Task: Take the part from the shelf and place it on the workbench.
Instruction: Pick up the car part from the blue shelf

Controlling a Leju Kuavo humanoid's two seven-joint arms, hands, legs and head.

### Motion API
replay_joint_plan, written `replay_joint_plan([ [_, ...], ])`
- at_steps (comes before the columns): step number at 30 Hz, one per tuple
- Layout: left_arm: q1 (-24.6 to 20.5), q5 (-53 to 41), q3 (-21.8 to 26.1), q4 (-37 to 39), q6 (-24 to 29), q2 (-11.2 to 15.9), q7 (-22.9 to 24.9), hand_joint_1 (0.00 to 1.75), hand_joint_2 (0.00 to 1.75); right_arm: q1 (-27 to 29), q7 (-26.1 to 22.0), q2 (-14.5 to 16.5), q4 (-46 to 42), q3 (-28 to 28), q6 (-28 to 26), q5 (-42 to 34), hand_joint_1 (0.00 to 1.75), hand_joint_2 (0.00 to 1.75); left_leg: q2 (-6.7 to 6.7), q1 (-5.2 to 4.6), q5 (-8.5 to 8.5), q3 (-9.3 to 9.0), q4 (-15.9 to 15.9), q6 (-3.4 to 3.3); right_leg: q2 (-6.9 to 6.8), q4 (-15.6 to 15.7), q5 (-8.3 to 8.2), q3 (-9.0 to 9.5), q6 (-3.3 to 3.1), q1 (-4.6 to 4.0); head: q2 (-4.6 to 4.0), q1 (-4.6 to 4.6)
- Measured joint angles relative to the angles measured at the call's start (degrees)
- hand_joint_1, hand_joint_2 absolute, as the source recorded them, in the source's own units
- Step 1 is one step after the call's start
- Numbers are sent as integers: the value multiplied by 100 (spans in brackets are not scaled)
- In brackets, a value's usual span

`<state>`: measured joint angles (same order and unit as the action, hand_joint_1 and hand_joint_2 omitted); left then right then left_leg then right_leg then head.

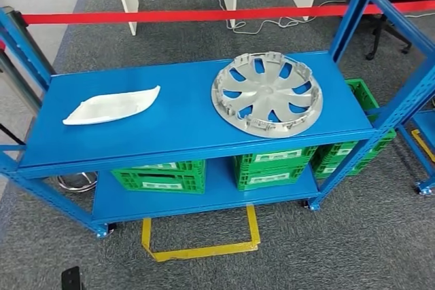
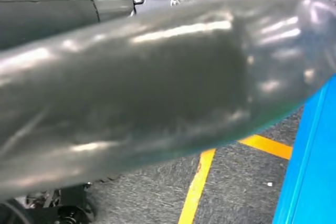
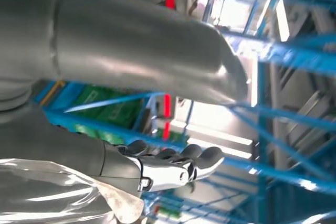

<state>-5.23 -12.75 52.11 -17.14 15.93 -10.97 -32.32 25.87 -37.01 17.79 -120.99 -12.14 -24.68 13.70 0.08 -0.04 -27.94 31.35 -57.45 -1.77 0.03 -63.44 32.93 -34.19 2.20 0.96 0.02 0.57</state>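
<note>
Two parts lie on the top board of the blue shelf [image 1: 179,123]. On the right is a round silver wheel cover [image 1: 266,93], lying flat. On the left is a long, curved white panel [image 1: 110,106]. In the left wrist view my left hand [image 2: 158,87] is a blurred grey bulk close to the lens, above carpet, and its fingers are hidden. My right hand [image 3: 174,163] shows in the right wrist view with its fingers stretched out and nothing in them, in front of blue racking.
Green crates [image 1: 159,176] [image 1: 272,164] stand on the lower board, and another crate [image 1: 354,147] stands behind the right post. A red barrier tape [image 1: 205,15] runs behind the shelf. A yellow floor marking [image 1: 200,249] lies on the carpet in front of the shelf. More blue racking [image 1: 421,127] stands at the right.
</note>
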Motion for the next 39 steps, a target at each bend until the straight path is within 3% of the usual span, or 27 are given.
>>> replay_joint_plan([
  [2,12,-86,2,1,9,8,44,0,0,23,2,-90,-38,160,-43,192,0,175,5,-13,-1,10,0,-23,-1,-737,331,-350,24,0,0,13],
  [3,22,-118,2,2,15,10,58,0,0,21,29,-145,-40,240,-81,276,0,175,8,-21,-3,11,-2,-26,-2,-982,390,-471,32,0,0,11],
  [4,30,-139,2,3,18,13,62,0,0,7,74,-212,-34,324,-127,353,0,175,9,-26,-4,9,-4,-28,-2,-1022,336,-496,35,-1,0,13],
  [5,36,-159,3,4,16,18,61,0,0,-19,135,-287,-20,411,-181,433,0,175,7,-30,-6,2,-7,-27,-3,-818,170,-397,30,-2,0,12],
  [7,49,-192,4,4,42,26,25,0,0,-94,279,-454,12,600,-335,623,0,175,0,-40,-19,-13,-17,-13,-5,-30,-203,-4,-1,-9,0,12],
  [9,72,-214,7,4,163,28,-60,0,0,-143,424,-612,35,809,-510,839,0,175,-4,-55,-31,2,-44,25,0,481,-336,266,-49,-25,0,8],
  [12,114,-206,43,4,375,30,-161,0,0,-150,586,-800,63,1112,-684,1078,0,175,-7,-48,-29,25,-61,102,7,551,-345,299,-121,-34,0,8],
  [14,121,-205,78,4,450,33,-194,0,0,-173,671,-890,90,1306,-825,1146,0,175,-13,-37,-166,94,-243,171,-6,582,-367,315,-170,-7,0,-10],
  [17,134,-276,102,5,469,44,-244,0,0,-226,805,-1005,173,1600,-1029,1145,0,175,-16,11,-664,550,-1253,264,-28,592,-369,325,-201,8,0,-34],
  [18,147,-312,103,5,469,53,-244,0,0,-246,855,-1037,218,1679,-1067,1127,0,175,-16,29,-750,691,-1552,282,-28,591,-367,326,-202,9,0,-32],
  [19,161,-345,104,5,468,64,-230,0,0,-261,899,-1065,270,1746,-1097,1103,0,175,-16,42,-729,752,-1669,292,-25,590,-364,330,-202,11,0,-33],
  [20,174,-380,105,5,468,80,-208,0,0,-272,928,-1088,324,1801,-1122,1076,0,175,-16,54,-597,709,-1559,295,-20,590,-360,339,-199,14,0,-33],
  [23,192,-461,105,6,461,121,-142,0,0,-295,945,-1132,447,1908,-1178,1023,0,175,-19,60,-53,225,-470,272,-11,581,-330,368,-153,19,0,-34],
  [25,195,-528,104,7,458,126,-90,0,0,-317,943,-1153,497,1957,-1186,965,0,175,-25,40,11,76,-105,218,-10,582,-322,354,-91,6,0,-32],
  [27,209,-622,102,8,458,124,-2,0,0,-328,938,-1165,528,1990,-1174,869,0,175,-28,28,1,82,-73,139,-11,603,-328,349,-21,7,0,-29],
  [29,225,-710,96,10,458,114,66,0,0,-334,931,-1182,547,2003,-1159,814,0,175,-24,40,20,68,-35,57,-11,472,-221,274,30,16,0,-16],
  [30,226,-746,93,10,455,111,91,0,0,-339,929,-1193,556,2009,-1153,801,0,175,-22,45,26,61,-18,20,-10,242,-87,158,45,18,0,-6],
  [32,229,-806,90,14,445,108,144,0,0,-341,927,-1209,581,2022,-1140,772,0,175,-17,27,15,59,-17,-29,-10,-527,263,-229,53,18,0,13],
  [33,235,-829,90,18,441,105,172,0,0,-335,927,-1212,598,2026,-1134,752,0,175,-16,12,7,56,-18,-42,-10,-875,372,-414,53,16,0,14],
  [34,244,-845,89,22,439,101,194,0,0,-328,928,-1214,616,2029,-1126,735,0,175,-16,-3,-1,48,-19,-53,-10,-1059,382,-524,46,14,0,14],
  [35,252,-854,89,25,435,97,205,0,0,-324,922,-1215,631,2029,-1117,718,0,175,-19,-16,-9,35,-21,-59,-10,-1014,276,-524,31,10,0,14],
  [36,257,-857,90,26,418,93,204,0,0,-326,903,-1217,641,2030,-1098,696,0,175,-22,-28,-21,15,-22,-62,-11,-743,75,-410,5,4,0,14],
  [37,258,-858,90,26,387,90,190,0,0,-336,879,-1217,647,2031,-1075,680,0,175,-26,-36,-35,-7,-23,-59,-14,-334,-146,-224,-29,-6,0,15],
  [39,244,-856,93,27,308,84,146,0,0,-377,842,-1217,647,2047,-1013,659,0,175,-29,-62,-68,-24,-40,-24,-19,346,-383,113,-82,-31,0,10],
])
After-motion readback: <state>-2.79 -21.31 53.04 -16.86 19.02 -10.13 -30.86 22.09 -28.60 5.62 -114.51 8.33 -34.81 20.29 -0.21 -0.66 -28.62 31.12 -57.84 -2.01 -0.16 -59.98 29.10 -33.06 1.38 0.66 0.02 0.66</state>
